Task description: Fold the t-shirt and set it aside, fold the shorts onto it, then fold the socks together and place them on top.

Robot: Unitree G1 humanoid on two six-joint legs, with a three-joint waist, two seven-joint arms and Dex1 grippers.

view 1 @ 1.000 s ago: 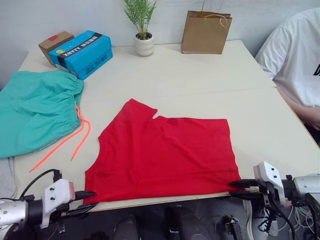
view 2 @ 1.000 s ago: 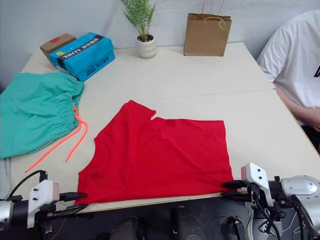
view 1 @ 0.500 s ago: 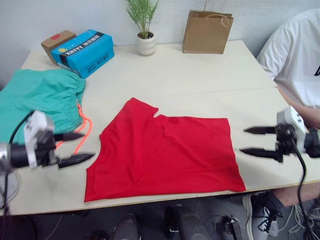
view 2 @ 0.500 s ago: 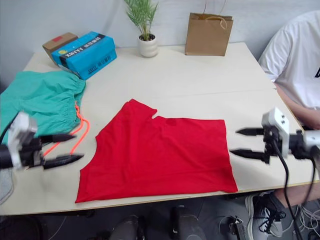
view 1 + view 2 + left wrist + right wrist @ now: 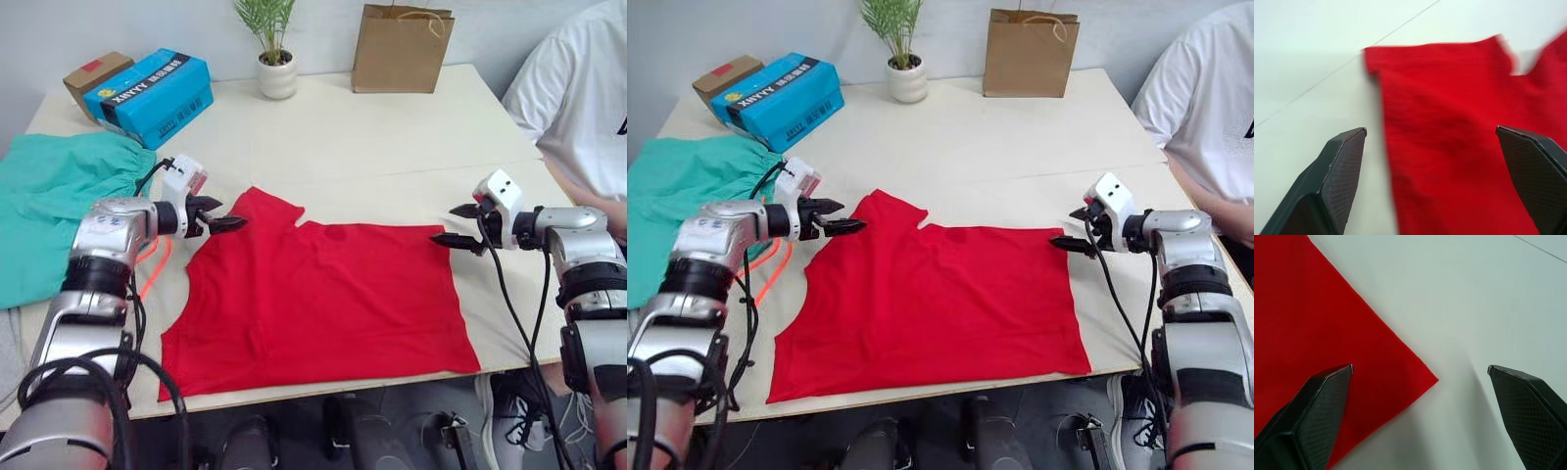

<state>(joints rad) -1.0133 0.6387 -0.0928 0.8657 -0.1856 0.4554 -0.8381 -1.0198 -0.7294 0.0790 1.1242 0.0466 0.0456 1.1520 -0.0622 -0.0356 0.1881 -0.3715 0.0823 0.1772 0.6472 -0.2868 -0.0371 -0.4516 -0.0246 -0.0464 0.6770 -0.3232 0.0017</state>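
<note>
The red t-shirt (image 5: 323,294) lies flat on the table, its hem end to my right and a sleeve at the far left. My left gripper (image 5: 231,213) is open just over the far left sleeve corner (image 5: 1376,58), holding nothing. Open too, my right gripper (image 5: 443,223) straddles the far right corner (image 5: 1425,379) of the shirt. The teal shorts (image 5: 54,196) lie bunched at the left, orange drawstring (image 5: 152,264) trailing toward the shirt. A bit of light grey sock (image 5: 8,343) shows at the left edge.
A blue box (image 5: 152,93) and a brown carton (image 5: 93,73) stand at the far left, with a potted plant (image 5: 274,69) and a paper bag (image 5: 402,49) at the back. A person in a white t-shirt (image 5: 578,98) sits at the right.
Both grippers have left the shirt's near corners at the table's front edge, lifted, opened and moved to its far corners. The shirt still lies flat.
</note>
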